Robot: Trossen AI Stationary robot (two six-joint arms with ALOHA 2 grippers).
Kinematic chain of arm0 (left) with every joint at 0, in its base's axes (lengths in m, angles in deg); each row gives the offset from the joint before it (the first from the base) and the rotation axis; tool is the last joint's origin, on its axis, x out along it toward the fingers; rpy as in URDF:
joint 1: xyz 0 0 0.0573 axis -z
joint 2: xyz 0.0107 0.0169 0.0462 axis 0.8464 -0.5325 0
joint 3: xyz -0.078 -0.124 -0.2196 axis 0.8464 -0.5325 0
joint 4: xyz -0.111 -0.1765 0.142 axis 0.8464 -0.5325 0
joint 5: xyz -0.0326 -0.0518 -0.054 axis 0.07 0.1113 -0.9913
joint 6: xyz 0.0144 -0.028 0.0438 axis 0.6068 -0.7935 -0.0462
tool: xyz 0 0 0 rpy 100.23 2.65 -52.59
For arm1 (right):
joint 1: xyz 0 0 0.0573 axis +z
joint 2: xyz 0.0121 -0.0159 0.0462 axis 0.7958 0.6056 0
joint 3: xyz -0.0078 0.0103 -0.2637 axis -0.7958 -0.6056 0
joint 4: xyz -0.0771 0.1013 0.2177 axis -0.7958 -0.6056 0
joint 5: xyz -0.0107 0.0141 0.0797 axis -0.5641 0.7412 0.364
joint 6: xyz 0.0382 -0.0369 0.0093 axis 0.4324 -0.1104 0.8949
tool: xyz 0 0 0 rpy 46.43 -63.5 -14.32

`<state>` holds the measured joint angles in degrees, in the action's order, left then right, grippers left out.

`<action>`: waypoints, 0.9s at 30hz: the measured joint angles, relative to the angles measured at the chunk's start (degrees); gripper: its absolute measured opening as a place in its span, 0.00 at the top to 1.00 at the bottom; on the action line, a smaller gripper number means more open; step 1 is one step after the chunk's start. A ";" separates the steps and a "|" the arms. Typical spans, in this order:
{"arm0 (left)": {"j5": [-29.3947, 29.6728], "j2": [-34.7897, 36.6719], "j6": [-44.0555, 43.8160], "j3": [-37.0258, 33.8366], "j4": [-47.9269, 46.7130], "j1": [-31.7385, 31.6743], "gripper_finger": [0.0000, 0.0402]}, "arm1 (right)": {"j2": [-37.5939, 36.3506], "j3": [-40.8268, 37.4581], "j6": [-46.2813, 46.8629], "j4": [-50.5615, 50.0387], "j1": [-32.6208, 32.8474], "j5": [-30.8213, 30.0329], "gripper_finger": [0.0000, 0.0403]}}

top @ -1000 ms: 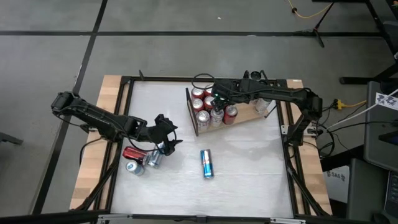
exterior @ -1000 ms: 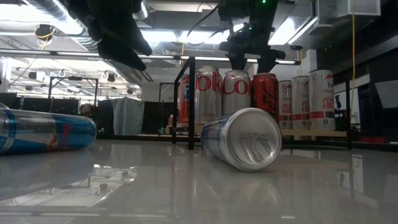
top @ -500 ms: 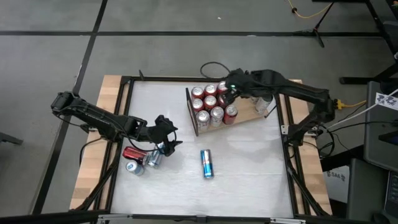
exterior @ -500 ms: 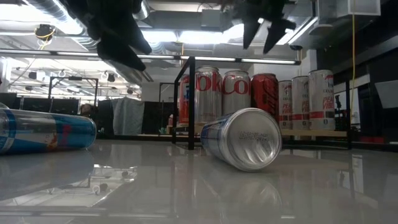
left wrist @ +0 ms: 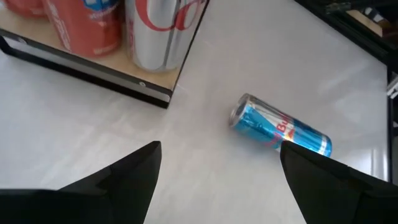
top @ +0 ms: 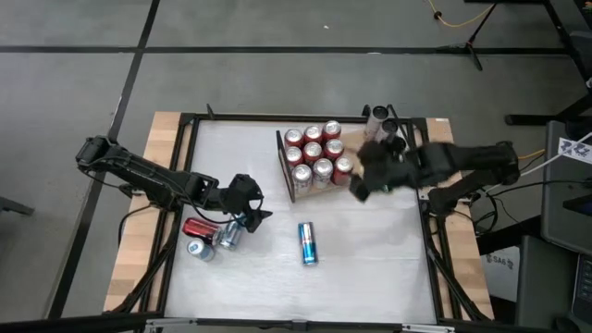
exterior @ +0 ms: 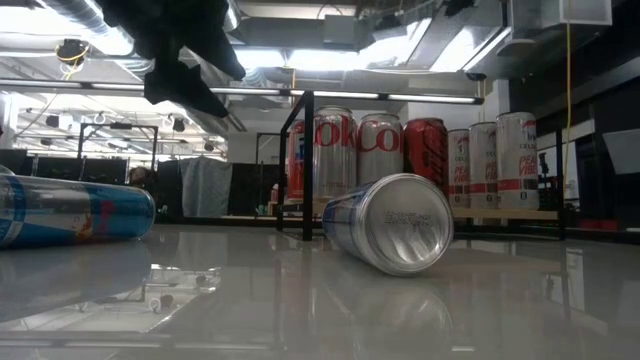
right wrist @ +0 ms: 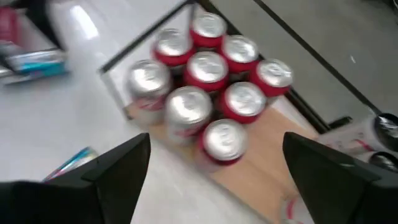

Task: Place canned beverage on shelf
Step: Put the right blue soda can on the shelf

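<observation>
Several red and silver cans (top: pixel 314 155) stand upright in a cluster on the light-brown shelf (top: pixel 363 168), against its dark rail (top: pixel 285 166). A blue canned beverage (top: pixel 307 243) lies on its side on the white table, also in the left wrist view (left wrist: pixel 280 128). My left gripper (top: pixel 252 213) hangs open above the table, left of that can, with nothing between its fingers (left wrist: pixel 130 174). My right gripper (top: pixel 359 187) is open and blurred, high over the shelf's near edge. In its wrist view the gripper (right wrist: pixel 217 140) looks down on the cluster.
A red can (top: pixel 196 228) and one silver-blue can (top: pixel 215 242) lie on their sides under the left arm, with another silver-blue can upright beside them. More cans (top: pixel 384 125) stand at the shelf's far right end. A black frame (top: pixel 427 231) borders the table. Bare table lies near the front edge.
My right gripper has risen from over the can cluster and swung toward the table's right and near edges, staying open and leaving the top of the low view. The cans stand as before. My left gripper has rolled about its own axis without shifting place.
</observation>
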<state>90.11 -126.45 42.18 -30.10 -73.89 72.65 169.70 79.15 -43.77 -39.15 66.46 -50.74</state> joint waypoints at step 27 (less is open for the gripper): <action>-0.41 0.02 -1.77 0.00 0.03 0.00 0.21 | 6.24 -32.85 18.92 56.78 18.92 -0.36 0.12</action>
<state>89.70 -126.43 40.41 -30.10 -73.85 72.65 175.94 46.29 -24.84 17.63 85.39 -51.10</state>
